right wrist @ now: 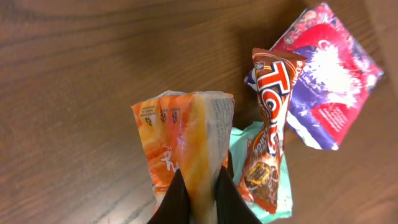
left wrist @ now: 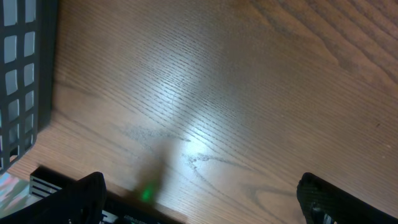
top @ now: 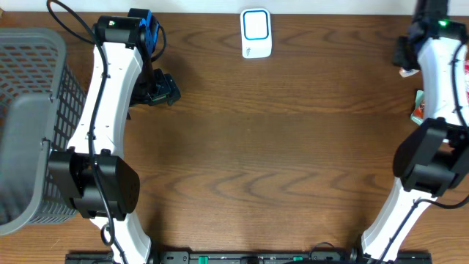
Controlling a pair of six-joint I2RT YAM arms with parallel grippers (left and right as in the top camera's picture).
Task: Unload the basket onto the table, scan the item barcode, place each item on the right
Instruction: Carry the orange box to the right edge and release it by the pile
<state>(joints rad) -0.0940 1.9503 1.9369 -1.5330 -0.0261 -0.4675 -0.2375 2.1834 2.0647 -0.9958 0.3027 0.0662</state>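
Our right gripper [right wrist: 198, 186] is clenched on the orange snack packet [right wrist: 183, 134] — it sticks out from between the 2 fingers, with a brown bar [right wrist: 270, 118] and purple packet [right wrist: 329, 87] beyond the fingertips. Our left gripper [left wrist: 200, 196] hangs released over the table [left wrist: 249, 93], a basket [left wrist: 18, 74] beside 1 finger.

1. Stretches left arm [top: 110, 95] far forward, wrist bent inward.
2. Holds left gripper [left wrist: 199, 183] spread wide, empty, above the counter [left wrist: 249, 93].
3. Extends right arm [top: 440, 73] forward.
4. Pinches a packet [right wrist: 186, 130] in right gripper [right wrist: 200, 180], fingers tight together.
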